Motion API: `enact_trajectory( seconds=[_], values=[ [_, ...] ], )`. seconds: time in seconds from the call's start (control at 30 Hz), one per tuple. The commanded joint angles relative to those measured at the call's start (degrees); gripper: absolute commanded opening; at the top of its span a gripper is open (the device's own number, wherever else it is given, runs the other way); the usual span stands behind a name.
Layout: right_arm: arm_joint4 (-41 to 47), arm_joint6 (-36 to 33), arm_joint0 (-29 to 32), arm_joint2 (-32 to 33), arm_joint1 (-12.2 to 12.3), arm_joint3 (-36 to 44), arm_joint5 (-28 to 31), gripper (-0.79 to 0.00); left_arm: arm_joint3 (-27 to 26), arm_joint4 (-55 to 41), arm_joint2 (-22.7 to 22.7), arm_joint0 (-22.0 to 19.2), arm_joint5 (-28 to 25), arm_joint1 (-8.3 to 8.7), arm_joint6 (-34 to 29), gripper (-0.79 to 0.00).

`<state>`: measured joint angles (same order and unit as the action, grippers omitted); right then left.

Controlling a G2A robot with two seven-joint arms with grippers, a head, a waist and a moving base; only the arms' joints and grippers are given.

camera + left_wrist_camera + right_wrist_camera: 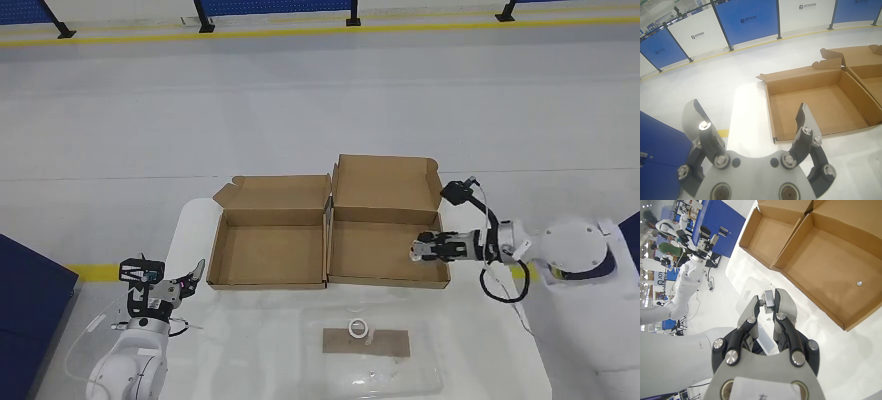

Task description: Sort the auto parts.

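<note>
item: metal part [770, 303], was clamped in right tool [766, 298] beside right box [829, 272]. small, stiff, probably dense and slick; best held across head and stud. left tool [749, 104] stood apart, empty.

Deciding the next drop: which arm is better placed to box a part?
Right. The right gripper is shut on a metal part by the right box; the left gripper is open, empty, beside the left box.
</note>
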<state>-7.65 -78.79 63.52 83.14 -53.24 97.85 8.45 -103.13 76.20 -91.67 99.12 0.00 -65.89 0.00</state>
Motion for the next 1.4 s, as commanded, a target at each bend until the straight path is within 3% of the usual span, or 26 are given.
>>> enact_trajectory(
  seconds=[0.0,0.47,0.57,0.77,1.03,1.37],
  values=[
    [-0.8,-0.1,-0.4,-0.5,0.0,-0.4,0.4,-0.785,0.0,0.0,0.0,0.0,0.0,0.00,0.0,0.000],
    [-0.8,-0.1,-0.4,-0.5,0.0,-0.4,0.4,-0.785,0.0,0.0,0.0,0.0,0.0,0.00,0.0,0.000],
    [-5.3,1.1,-0.9,-2.4,0.0,0.4,0.3,-0.785,0.0,0.0,0.0,0.0,0.0,0.00,0.0,0.000],
    [-17.7,3.6,-10.1,-12.4,-1.1,-5.0,-3.4,-0.785,0.0,0.0,0.0,0.0,0.0,0.00,0.0,0.000],
    [-28.0,8.0,-22.9,-28.8,-5.2,-17.5,-8.4,-0.785,0.0,0.0,0.0,0.0,0.0,0.00,0.0,0.000],
    [-30.8,11.9,-27.8,-38.0,-9.0,-28.4,-10.4,-0.785,0.0,0.0,0.0,0.0,0.0,0.00,0.0,0.000]
  ],
)
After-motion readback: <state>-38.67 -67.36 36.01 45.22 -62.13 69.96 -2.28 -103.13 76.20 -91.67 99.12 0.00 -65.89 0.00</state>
